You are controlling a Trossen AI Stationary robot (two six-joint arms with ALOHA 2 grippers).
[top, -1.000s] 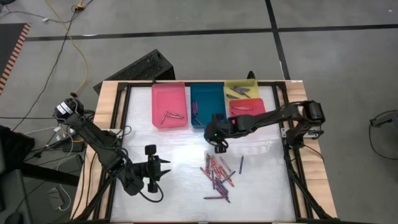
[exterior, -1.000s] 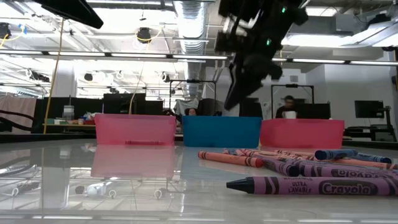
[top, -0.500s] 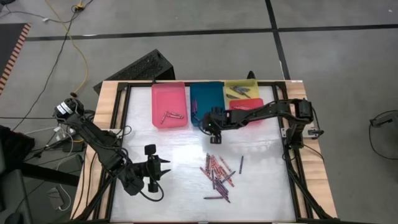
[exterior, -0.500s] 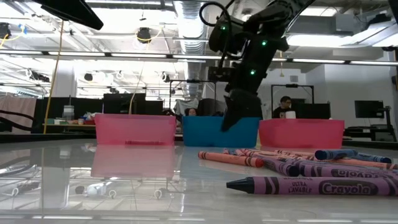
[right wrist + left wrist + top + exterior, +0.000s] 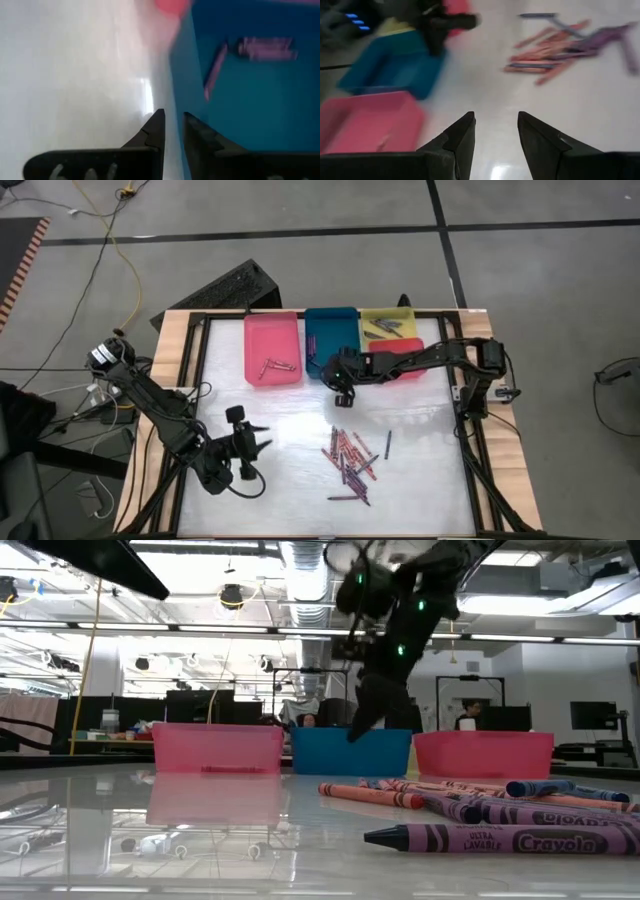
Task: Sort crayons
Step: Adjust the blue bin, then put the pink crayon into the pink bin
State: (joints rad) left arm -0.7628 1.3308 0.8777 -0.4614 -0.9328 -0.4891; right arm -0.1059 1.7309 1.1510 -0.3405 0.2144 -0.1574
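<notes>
Hovering at the near rim of the teal tray (image 5: 332, 346), the right gripper (image 5: 343, 387) shows fingers a narrow gap apart with nothing seen between them. If a crayon is meant to drop there, the tips should clear the wall first and release well inside, beside the purple crayons (image 5: 265, 46) already in it. The pink tray (image 5: 271, 348) flanks the teal tray closely on one side, the red tray (image 5: 398, 361) on the other. The crayon pile (image 5: 353, 458) lies well apart from the teal tray across bare table (image 5: 290, 410). Left gripper (image 5: 495, 131) waits, fingers apart, empty.
</notes>
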